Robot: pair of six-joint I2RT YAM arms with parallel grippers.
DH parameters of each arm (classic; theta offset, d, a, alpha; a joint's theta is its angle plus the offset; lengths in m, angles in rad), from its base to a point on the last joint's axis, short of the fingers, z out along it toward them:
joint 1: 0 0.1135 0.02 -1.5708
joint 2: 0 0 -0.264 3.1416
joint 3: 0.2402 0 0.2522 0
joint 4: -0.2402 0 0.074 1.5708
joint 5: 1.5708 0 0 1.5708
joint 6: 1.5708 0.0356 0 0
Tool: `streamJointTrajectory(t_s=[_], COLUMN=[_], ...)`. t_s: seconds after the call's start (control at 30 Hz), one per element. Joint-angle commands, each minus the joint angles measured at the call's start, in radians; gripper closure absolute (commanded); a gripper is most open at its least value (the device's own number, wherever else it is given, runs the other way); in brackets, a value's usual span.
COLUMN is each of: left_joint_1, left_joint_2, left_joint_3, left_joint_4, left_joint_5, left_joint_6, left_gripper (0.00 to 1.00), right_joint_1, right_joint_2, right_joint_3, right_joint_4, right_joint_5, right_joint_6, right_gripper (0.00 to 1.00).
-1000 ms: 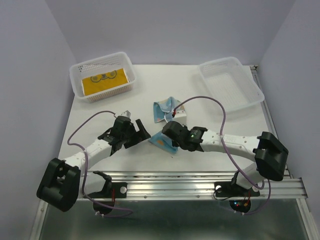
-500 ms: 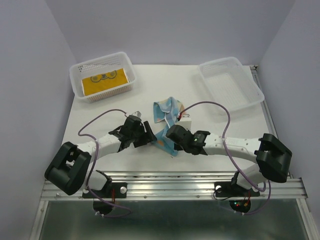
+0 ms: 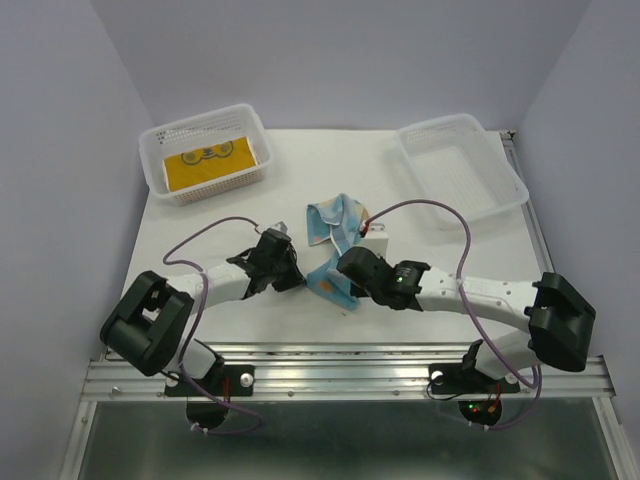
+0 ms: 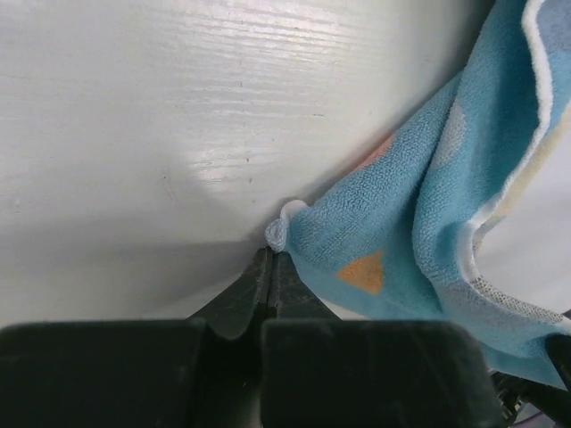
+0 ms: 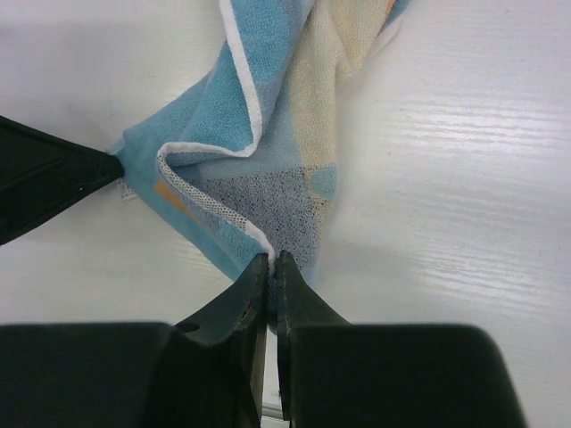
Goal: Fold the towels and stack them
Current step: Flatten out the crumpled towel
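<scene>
light blue towel [image 3: 330, 222] bunched on table [image 3: 330, 160], mustard towel [image 3: 205, 163] flat in basket [image 3: 215, 188]

- One white table [image 3: 420, 235]
- Two pincers of my own above it: the left gripper [image 3: 292, 272] and the right gripper [image 3: 345, 263]
- Two arms carry them, the left arm [image 3: 215, 290] and the right arm [image 3: 480, 295], one pincer on each
- Two white perforated baskets: the left basket [image 3: 205, 112] and the right basket [image 3: 505, 192]
- Two towels: one light blue towel [image 3: 333, 222] with orange marks on the table, one yellow towel [image 3: 207, 164] in the left basket
- Two purple cables, the left cable [image 3: 215, 225] and the right cable [image 3: 440, 210], one looping over each arm
- One metal rail [image 3: 350, 365] along the near edge
</scene>
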Motion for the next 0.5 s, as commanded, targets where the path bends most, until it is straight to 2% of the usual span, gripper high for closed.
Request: streamJointTrajectory(t_s=[0.0,0.23,0.33,0.47], left_joint_1=[-0.009,-0.012,-0.012,-0.014], left_joint_2=[-0.127,-0.436,-0.569,-0.621], left_joint_3=[0.027,0.067,0.179,0.355], left_joint_4=[-0.013,-0.025,-0.068,-0.131], left_joint_5=[-0.07,-0.135,-0.174,-0.222], left_joint_6=[0.005,0.043,0.065,0.111], left_gripper=[1.0,1.0,1.0,1.0], right_joint_1=[0.002,0.002,0.0,0.002], right_joint_2=[-0.073,-0.219,-0.275,-0.341], right_joint_3=[0.009,0.061,0.164,0.268], right_joint_4=[0.022,0.038,0.045,0.067], right_joint_5=[0.062,0.118,0.164,0.188], right_joint_6=[-0.017,-0.089,-0.15,-0.224], right_gripper=[0.94,0.96,0.95,0.97])
